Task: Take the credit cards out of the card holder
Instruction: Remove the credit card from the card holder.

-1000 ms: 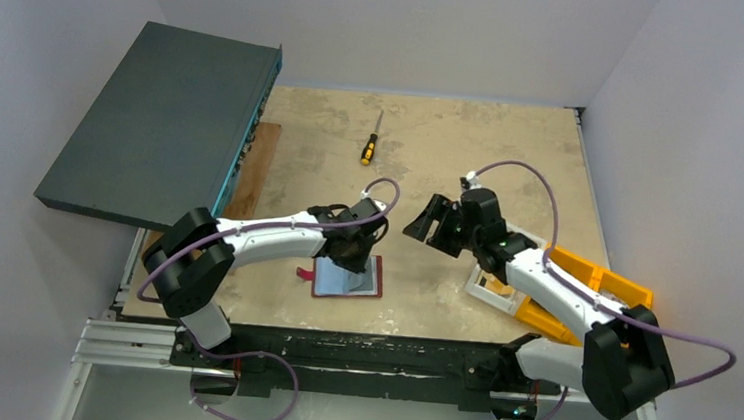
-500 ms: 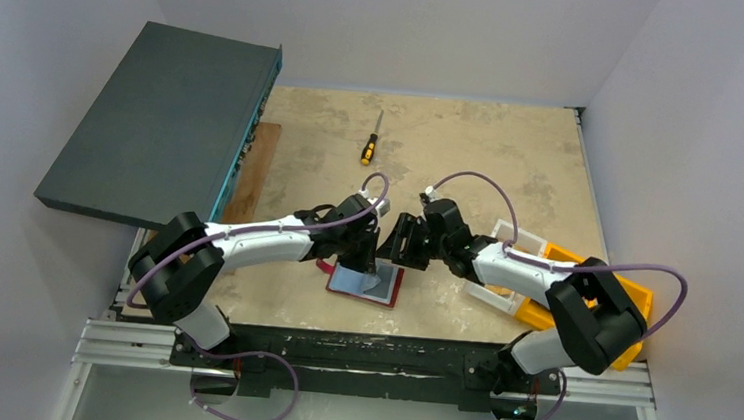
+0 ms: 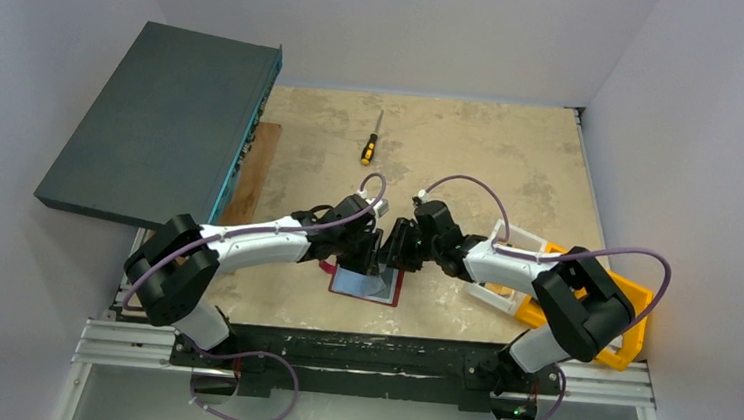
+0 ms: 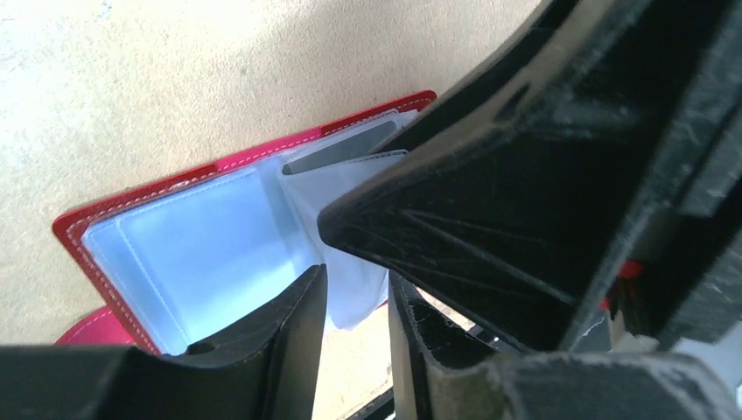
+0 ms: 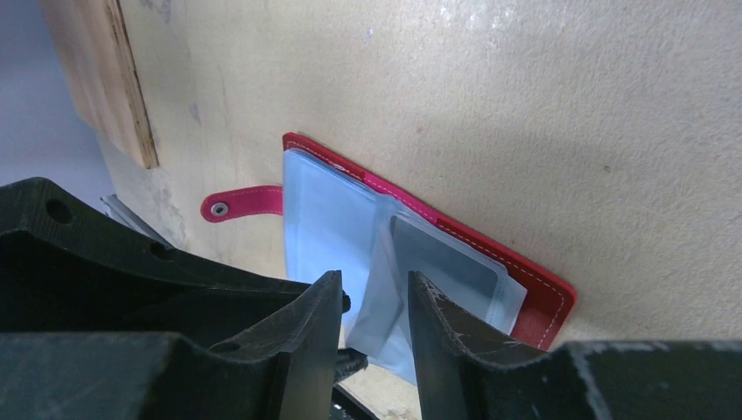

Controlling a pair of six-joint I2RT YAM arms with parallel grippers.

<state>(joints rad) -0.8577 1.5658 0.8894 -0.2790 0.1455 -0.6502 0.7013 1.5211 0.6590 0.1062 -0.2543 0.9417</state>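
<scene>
The red card holder [image 3: 394, 292] lies open on the table near the front edge, its clear sleeves up. A grey credit card [image 5: 446, 262] sits in the right-hand sleeve; the same card [image 4: 337, 150] shows in the left wrist view. My left gripper [image 3: 369, 254] hangs over the holder [image 4: 74, 229], its jaws a little apart, with a loose sleeve edge [image 4: 359, 306] in the gap [image 4: 357, 293]. My right gripper [image 3: 397, 252] meets it from the right, open [image 5: 374, 293] around a raised sleeve flap [image 5: 381, 289]. The holder's tab [image 5: 245, 206] points left.
A yellow-handled screwdriver [image 3: 369, 148] lies at the back. A dark grey case [image 3: 164, 123] and a wooden board [image 3: 256, 166] are on the left. A white bin [image 3: 502, 286] and an orange bin [image 3: 612, 299] stand at the right, under the right arm.
The right arm swung left to the holder and its jaws narrowed around a sleeve. The left jaws, shut on a sleeve before, have parted. The holder slid slightly right.
</scene>
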